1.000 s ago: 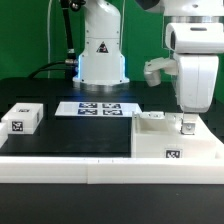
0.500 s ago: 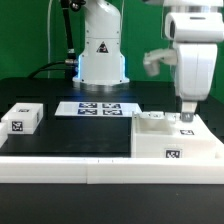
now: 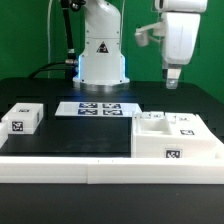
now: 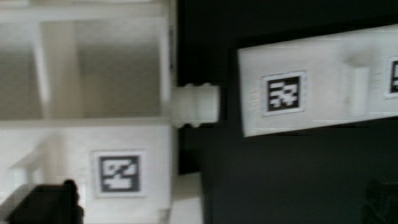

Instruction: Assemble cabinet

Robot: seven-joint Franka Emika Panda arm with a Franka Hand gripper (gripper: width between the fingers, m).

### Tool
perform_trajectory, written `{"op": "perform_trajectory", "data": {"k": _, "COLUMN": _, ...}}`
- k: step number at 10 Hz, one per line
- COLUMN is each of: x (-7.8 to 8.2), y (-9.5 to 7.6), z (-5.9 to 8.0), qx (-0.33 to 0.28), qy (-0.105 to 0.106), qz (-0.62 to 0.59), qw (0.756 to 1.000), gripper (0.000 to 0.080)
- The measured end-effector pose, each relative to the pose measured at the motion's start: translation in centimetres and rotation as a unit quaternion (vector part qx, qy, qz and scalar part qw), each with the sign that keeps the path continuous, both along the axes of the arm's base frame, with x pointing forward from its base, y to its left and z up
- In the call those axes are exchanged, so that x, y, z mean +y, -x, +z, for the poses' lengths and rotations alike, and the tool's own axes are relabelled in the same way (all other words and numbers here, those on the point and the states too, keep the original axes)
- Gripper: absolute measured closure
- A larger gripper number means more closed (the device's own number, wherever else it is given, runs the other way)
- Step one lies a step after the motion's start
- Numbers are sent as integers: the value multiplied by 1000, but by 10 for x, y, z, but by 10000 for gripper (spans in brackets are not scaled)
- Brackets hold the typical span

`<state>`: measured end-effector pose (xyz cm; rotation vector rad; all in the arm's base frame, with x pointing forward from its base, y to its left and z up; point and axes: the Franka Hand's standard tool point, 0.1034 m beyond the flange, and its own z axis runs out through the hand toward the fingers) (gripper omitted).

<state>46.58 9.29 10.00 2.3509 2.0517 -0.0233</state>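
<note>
Hovering wide apart and empty, the fingers (image 3: 172,76) hang with the cabinet (image 3: 178,142) below them, well clear. Descending off-centre, they could strike a wall and shove it across the table (image 3: 60,135).

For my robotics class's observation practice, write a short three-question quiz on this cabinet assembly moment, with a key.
1. True or false: the gripper is holding a part.
2. In the exterior view, on which side of the marker board does the small white panel lie? A) left B) right C) on top of it
3. Which object does the gripper hang above?
Key: 1 false; 2 A; 3 the cabinet body.
</note>
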Motion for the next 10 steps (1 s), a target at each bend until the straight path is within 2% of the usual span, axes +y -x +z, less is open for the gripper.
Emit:
{"op": "perform_trajectory", "data": {"k": 2, "x": 0, "y": 28, "z": -19, "qx": -1, "qy": -8, "qz": 4, "qw": 1000, "gripper": 2}}
{"op": "perform_trajectory", "data": {"k": 3, "x": -1, "y": 37, "z": -28, "qx": 5, "qy": -10, "qz": 3, "qw": 1000, "gripper": 2}}
{"op": "perform_trajectory", "data": {"k": 7, "x": -2, "y": 33, "z": -29, "qx": 7, "qy": -10, "qz": 2, "qw": 1000, "gripper": 2}}
{"op": "perform_trajectory", "data": {"k": 8, "x": -3, "y": 22, "z": -37, "qx": 6, "qy": -15, "qz": 16, "qw": 1000, "gripper": 2}}
{"op": "perform_trajectory", "data": {"k": 9, "x": -4, "y": 20, "z": -51, "qx": 4, "qy": -22, "qz": 11, "qw": 1000, "gripper": 2}}
{"op": "perform_trajectory", "data": {"k": 10, "x": -5, "y": 27, "z": -60, "qx": 9, "qy": -25, "qz": 8, "qw": 1000, "gripper": 2}}
